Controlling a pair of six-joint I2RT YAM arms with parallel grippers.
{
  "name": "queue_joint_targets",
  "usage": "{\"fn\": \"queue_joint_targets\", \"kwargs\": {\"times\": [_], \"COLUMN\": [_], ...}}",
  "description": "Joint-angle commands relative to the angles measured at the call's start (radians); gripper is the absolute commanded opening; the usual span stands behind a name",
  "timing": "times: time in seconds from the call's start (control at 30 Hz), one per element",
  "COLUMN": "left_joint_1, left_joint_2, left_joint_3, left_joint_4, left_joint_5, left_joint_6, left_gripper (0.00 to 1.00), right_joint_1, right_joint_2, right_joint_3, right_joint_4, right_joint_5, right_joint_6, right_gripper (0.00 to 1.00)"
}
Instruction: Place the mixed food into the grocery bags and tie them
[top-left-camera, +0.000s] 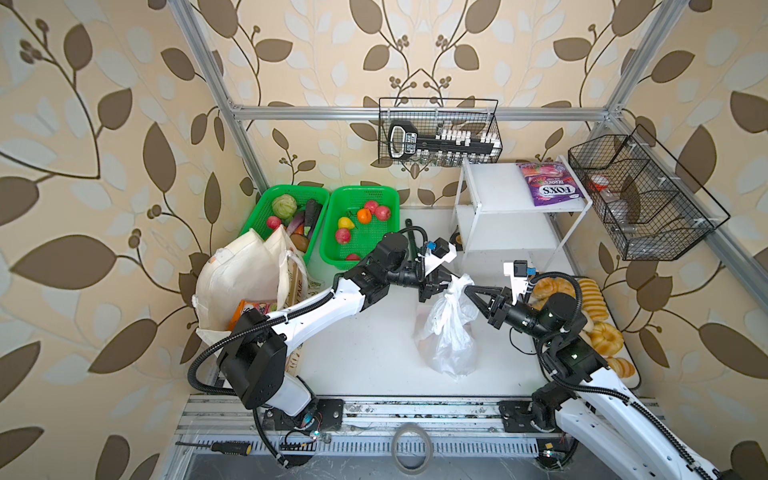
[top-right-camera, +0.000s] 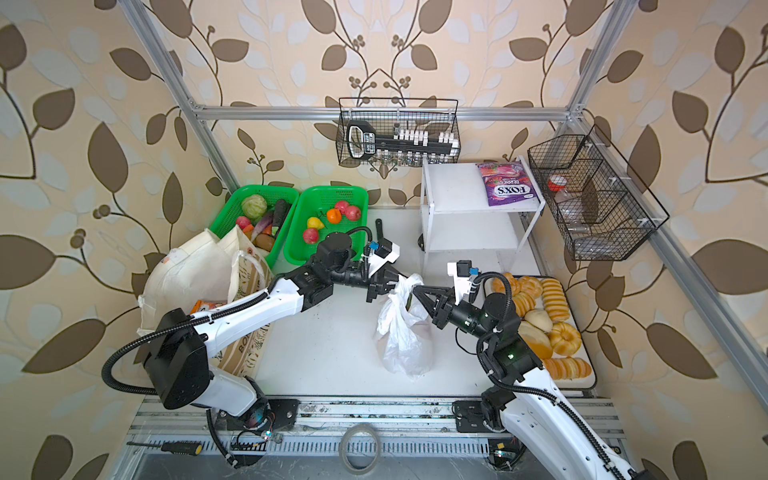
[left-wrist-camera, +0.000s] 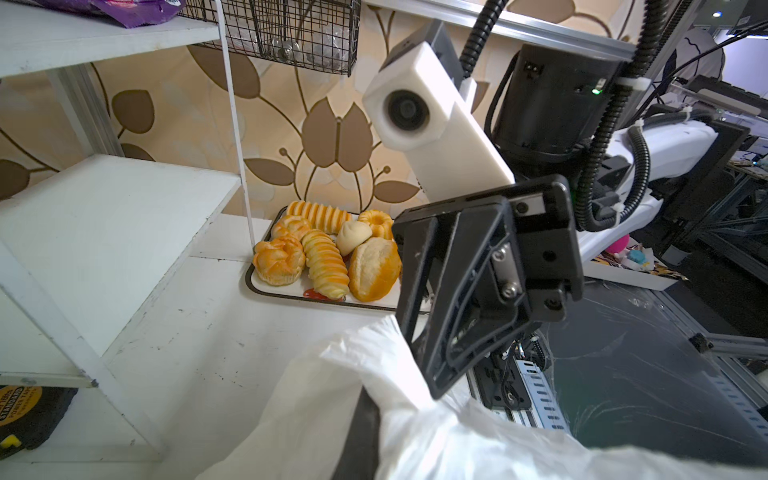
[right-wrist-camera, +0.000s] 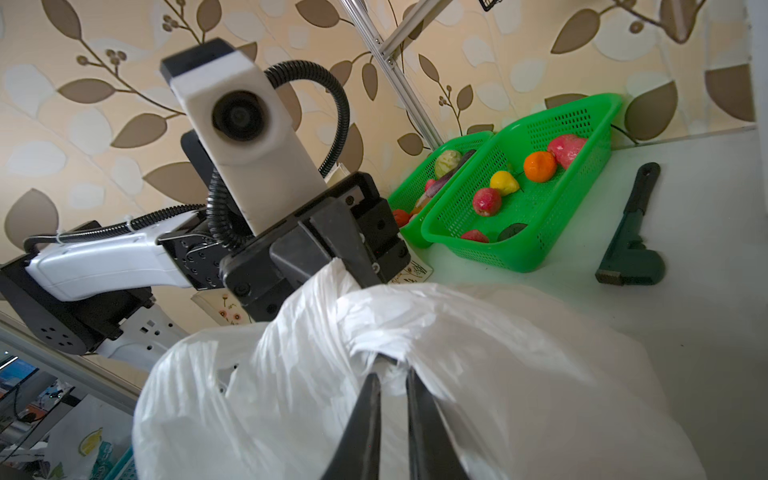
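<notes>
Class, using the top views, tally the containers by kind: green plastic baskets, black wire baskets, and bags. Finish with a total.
green plastic baskets: 2
black wire baskets: 2
bags, the white plastic bag and the cream cloth tote: 2
Total: 6

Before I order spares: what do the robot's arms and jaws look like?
The left arm and right arm match: white shells, black joints, ribbed black conduit, white zip ties, black triangular jaws, a white camera block on each wrist.
</notes>
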Motion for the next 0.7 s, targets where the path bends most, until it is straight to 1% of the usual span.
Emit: {"fn": "queue_joint_targets", "kwargs": {"times": [0.0,0.1,0.27,0.33,0.4,0.47,0.57,0.67], "left_joint_1": [0.004,0.004,0.004,0.004,0.003,0.004,0.004,0.004], "left_joint_2": [-0.006,-0.008,-0.006,-0.005,-0.006,-0.010,-0.015,-0.016], "left_joint_3": [0.010,0.004,-0.001,-0.003,-0.004,-0.007,-0.012,-0.015], "left_joint_4": [0.037,0.049,0.063,0.072,0.079,0.081,0.093,0.093], "left_joint_5": [0.034,0.031,0.034,0.039,0.041,0.042,0.046,0.050], "left_joint_6": [-0.026,-0.040,-0.054,-0.062,-0.066,-0.071,-0.080,-0.083], "left_gripper": [0.00,0.00,0.00,0.00,0.00,0.00,0.00,0.00], "right_joint_1": [0.005,0.007,0.019,0.018,0.013,-0.004,-0.027,-0.033], "right_joint_2": [0.035,0.063,0.084,0.095,0.102,0.098,0.088,0.073], "right_joint_3": [0.001,-0.013,-0.024,-0.031,-0.034,-0.045,-0.076,-0.092], "right_joint_4": [0.107,0.160,0.186,0.206,0.191,0.184,0.252,0.259], "right_joint_5": [-0.028,-0.035,-0.053,-0.068,-0.075,-0.087,-0.122,-0.117], "right_joint_6": [0.061,0.092,0.072,0.071,0.050,0.026,0.025,-0.003], "right_gripper": [0.17,0.16,0.15,0.18,0.24,0.25,0.25,0.27]}}
